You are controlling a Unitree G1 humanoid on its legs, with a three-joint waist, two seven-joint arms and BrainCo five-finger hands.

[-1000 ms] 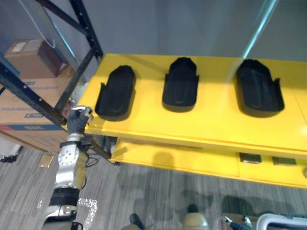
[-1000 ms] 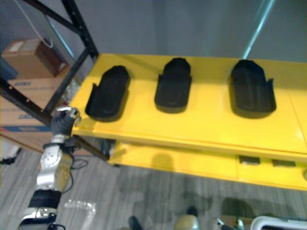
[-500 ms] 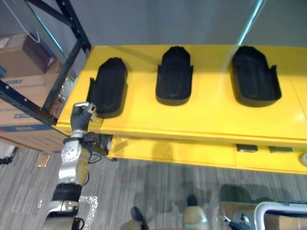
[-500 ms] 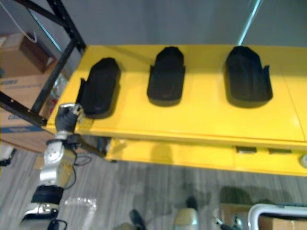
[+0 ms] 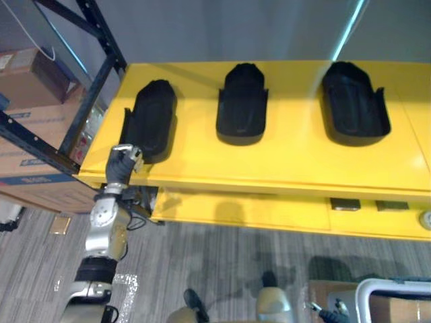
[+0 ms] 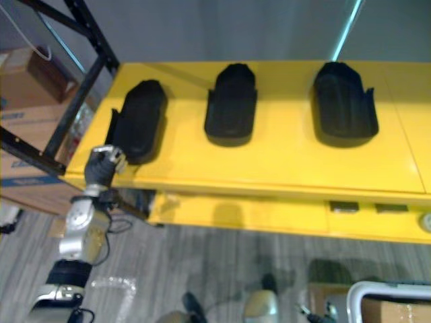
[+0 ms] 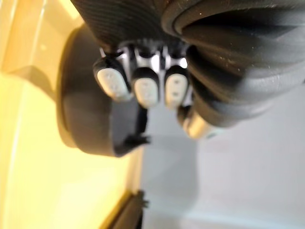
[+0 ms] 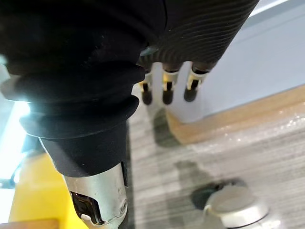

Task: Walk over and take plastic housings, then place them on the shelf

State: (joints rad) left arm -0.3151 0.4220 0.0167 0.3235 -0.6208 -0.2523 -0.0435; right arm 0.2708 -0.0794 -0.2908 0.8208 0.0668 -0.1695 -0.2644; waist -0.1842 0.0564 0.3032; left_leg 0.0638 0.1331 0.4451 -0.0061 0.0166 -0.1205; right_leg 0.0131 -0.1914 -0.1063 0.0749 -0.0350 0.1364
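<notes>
Left hand (image 5: 124, 163), curled round nothing, hovers just beside the closest of 3 plastic housings (image 5: 149, 120) on the yellow bench (image 5: 289, 161); right hand (image 8: 166, 83) hangs relaxed.

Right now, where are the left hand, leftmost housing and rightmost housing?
left hand (image 5: 119, 167): left eye view, dark back cover.
leftmost housing (image 5: 149, 121): left eye view, centre.
rightmost housing (image 5: 355, 105): left eye view, hollow centre.

bare shelf (image 5: 289, 155) between housings (image 5: 242, 104); black rack upright (image 5: 101, 30) at left

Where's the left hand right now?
In the left eye view the left hand is at the front-left corner of the yellow table, by the near end of the leftmost black housing.
</notes>
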